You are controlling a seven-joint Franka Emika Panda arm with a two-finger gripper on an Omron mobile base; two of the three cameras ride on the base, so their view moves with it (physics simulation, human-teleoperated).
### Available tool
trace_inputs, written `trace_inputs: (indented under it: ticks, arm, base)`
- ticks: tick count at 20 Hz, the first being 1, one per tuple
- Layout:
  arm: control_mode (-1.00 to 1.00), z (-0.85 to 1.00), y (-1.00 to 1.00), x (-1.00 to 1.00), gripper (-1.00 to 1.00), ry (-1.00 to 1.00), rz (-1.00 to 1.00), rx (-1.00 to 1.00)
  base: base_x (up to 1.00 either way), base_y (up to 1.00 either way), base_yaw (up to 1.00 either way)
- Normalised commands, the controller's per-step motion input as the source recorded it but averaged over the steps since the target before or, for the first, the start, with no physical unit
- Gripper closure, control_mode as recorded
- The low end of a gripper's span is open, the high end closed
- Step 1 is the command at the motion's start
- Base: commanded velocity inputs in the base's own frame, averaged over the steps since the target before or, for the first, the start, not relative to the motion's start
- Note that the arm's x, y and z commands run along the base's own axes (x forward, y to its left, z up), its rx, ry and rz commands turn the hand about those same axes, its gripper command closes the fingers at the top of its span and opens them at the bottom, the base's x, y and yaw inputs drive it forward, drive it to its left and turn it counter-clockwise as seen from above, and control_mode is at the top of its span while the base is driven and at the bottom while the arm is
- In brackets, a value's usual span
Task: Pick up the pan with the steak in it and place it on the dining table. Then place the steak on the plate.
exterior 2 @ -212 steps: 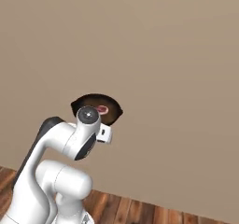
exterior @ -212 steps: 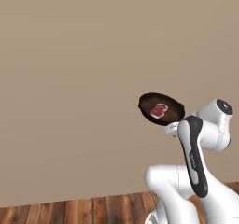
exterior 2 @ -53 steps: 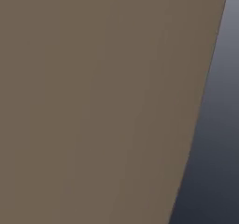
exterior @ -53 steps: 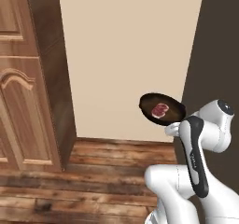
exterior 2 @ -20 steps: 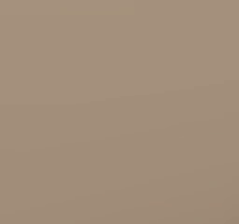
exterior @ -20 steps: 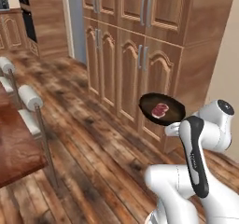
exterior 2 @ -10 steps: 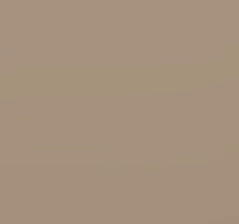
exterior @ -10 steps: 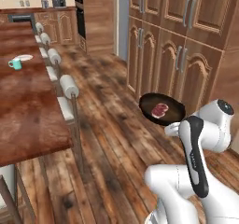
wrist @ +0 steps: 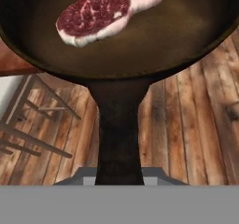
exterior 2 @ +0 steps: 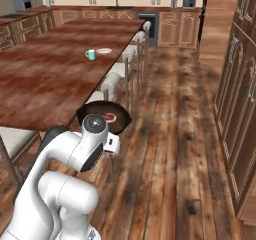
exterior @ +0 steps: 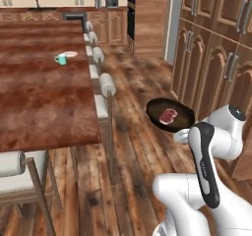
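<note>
One pan in my grip: my jaws are closed on its dark handle, which runs straight down the hand view to the bottom edge, where my fingertips are hidden beneath it. Pan held level, in the air above the plank floor, beside the near end of the dining table and not over it.

Steak lies flat inside the pan, toward the rim opposite the handle; marbled red, pale fat edge. Seen also in the left base view, roughly central in the pan. In the right base view my wrist covers part of the pan; a sliver of steak shows.

Plate sits far along the dining table, near the stool-side edge, with a teal cup just beside it. Right base view agrees: plate, cup. Pan and plate well apart.

Cushioned stools line the table's edge facing me. Wooden cabinets stand on my right.
</note>
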Motion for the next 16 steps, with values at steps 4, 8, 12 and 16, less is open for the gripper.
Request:
trace_inputs:
  ticks: [4, 8, 12, 16]
  arm:
    - [1.00, 0.00, 0.00, 0.00, 1.00, 0.00, 0.00, 0.00]
    - [1.00, 0.00, 0.00, 0.00, 1.00, 0.00, 0.00, 0.00]
    - [1.00, 0.00, 0.00, 0.00, 1.00, 0.00, 0.00, 0.00]
    - [1.00, 0.00, 0.00, 0.00, 1.00, 0.00, 0.00, 0.00]
  base:
    - [-0.04, 0.00, 0.15]
    - [0.04, -0.66, 0.03]
    - [0.02, -0.97, 0.04]
    - [0.00, -0.72, 0.01]
